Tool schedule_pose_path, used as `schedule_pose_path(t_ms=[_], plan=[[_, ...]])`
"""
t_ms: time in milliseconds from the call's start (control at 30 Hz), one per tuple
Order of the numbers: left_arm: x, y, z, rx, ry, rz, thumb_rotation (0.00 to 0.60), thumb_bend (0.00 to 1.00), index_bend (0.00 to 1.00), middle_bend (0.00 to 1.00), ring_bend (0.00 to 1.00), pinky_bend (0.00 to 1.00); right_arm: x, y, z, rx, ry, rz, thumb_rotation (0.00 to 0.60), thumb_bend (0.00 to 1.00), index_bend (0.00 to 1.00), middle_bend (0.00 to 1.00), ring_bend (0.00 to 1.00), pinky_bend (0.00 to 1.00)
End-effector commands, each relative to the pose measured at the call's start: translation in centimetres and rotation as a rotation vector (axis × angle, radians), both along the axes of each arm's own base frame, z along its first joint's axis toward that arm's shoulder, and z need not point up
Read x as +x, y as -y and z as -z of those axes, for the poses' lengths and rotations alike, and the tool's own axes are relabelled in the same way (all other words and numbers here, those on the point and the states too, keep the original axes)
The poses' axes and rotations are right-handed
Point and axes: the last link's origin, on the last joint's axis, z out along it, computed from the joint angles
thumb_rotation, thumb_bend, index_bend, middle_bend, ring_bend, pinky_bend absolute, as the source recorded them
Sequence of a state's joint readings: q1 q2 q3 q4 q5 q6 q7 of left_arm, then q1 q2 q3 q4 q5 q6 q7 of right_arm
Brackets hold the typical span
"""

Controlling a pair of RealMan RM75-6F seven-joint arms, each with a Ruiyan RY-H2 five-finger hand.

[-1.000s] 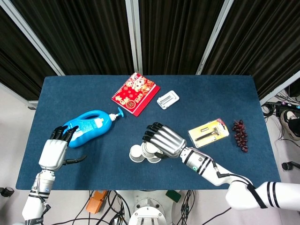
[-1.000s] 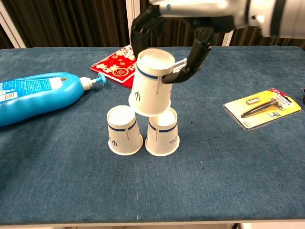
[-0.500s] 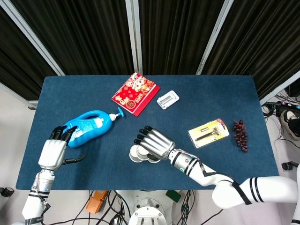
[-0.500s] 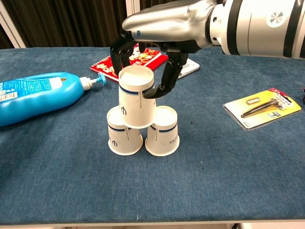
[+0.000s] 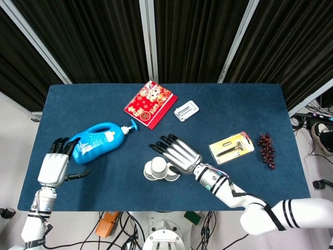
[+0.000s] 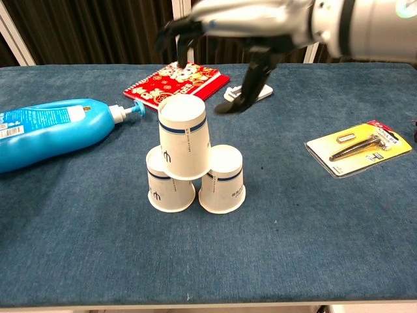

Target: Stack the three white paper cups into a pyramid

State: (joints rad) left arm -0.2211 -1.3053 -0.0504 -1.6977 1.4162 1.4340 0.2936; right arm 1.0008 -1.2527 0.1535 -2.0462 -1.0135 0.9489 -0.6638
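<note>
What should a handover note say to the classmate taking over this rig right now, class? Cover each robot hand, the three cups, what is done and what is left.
Right robot hand: open, fingers spread, above and behind the stack, touching no cup.
Left robot hand: open, holding nothing, beside the blue bottle.
Cups: two base cups stand upside down, side by side; the top cup sits upside down across both, somewhat towards the left one.
Done: pyramid appears built and released.
Left: check it stands steady; draw the right robot hand clear without brushing the top cup.
</note>
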Motion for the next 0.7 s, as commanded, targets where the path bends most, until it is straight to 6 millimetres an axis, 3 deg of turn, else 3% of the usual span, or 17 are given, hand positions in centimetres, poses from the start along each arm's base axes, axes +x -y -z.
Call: schedule_pose_path(t_ms=[33, 200, 267, 400, 533, 700], plan=[[-1.2, -0.3, -1.4, 0.039, -0.022, -0.030, 0.328, 0.12, 0.10, 0.21, 0.10, 0.09, -4.4, 0.4, -3.7, -0.146, 0.054, 0.108, 0.600, 0.42, 0.06, 0.21, 0.12, 0.21], [-3.4, -0.5, -4.0, 0.090, -0.060, -0.078, 0.326, 0.12, 0.10, 0.20, 0.08, 0.07, -12.4, -0.3, -8.3, -0.311, 0.123, 0.283, 0.600, 0.27, 0.00, 0.15, 0.06, 0.15], [-4.3, -0.2, -4.9, 0.091, -0.064, -0.090, 0.338, 0.12, 0.10, 0.19, 0.06, 0.05, -16.6, -1.6, -10.4, -0.374, 0.156, 0.371, 0.600, 0.24, 0.00, 0.12, 0.03, 0.12], [-5.7, 0.9, -5.9, 0.081, -0.022, -0.127, 0.387, 0.12, 0.10, 0.14, 0.02, 0.04, -22.6, -4.5, -12.9, -0.446, 0.191, 0.486, 0.600, 0.24, 0.00, 0.06, 0.00, 0.08], [-6.6, 2.9, -6.6, 0.112, -0.026, -0.148, 0.391, 0.12, 0.10, 0.14, 0.02, 0.03, -26.2, -7.5, -14.5, -0.494, 0.240, 0.549, 0.600, 0.24, 0.00, 0.04, 0.00, 0.05], [-6.3, 5.6, -6.6, 0.129, -0.026, -0.152, 0.402, 0.12, 0.10, 0.14, 0.02, 0.03, -28.0, -10.1, -14.5, -0.513, 0.278, 0.567, 0.600, 0.24, 0.00, 0.04, 0.00, 0.04]])
